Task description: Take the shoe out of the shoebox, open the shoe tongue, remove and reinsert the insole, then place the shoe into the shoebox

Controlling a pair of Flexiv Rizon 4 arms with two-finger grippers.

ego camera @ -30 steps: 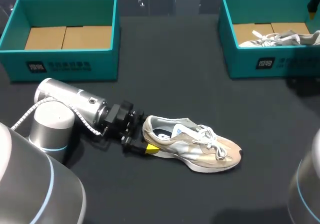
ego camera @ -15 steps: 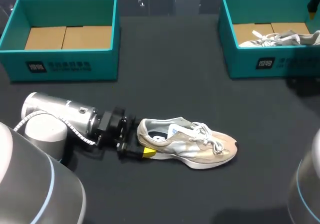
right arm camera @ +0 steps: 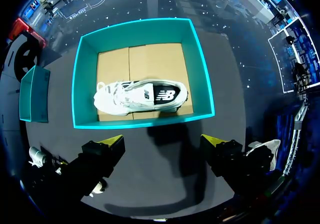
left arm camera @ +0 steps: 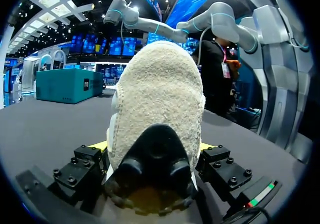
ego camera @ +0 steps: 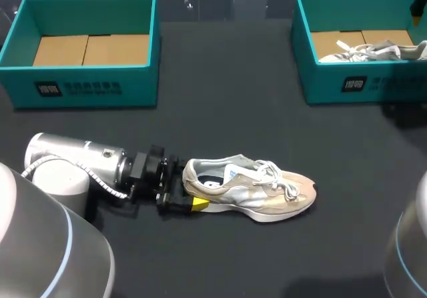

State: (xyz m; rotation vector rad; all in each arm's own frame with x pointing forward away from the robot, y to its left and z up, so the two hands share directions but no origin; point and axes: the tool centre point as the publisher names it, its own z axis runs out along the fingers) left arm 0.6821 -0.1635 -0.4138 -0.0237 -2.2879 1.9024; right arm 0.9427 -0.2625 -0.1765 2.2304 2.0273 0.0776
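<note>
A: Left gripper (left arm camera: 152, 148)?
B: Clamped on heel of beige sneaker (ego camera: 257, 191); it sits sole down on the table (ego camera: 220, 105).
A: Right gripper (right arm camera: 162, 141)?
B: Fingers wide apart, empty, above teal shoebox (right arm camera: 150, 122) holding a white sneaker (right arm camera: 140, 96).

Silver, cylindrical left arm (ego camera: 73, 161) with a white coiled cable (ego camera: 110, 186) and thin blue ring. Black left pincer (left arm camera: 155, 154): 2 screw-studded blocks, yellow tips. Black right pincer (right arm camera: 162, 141): 2 yellow tips.
</note>
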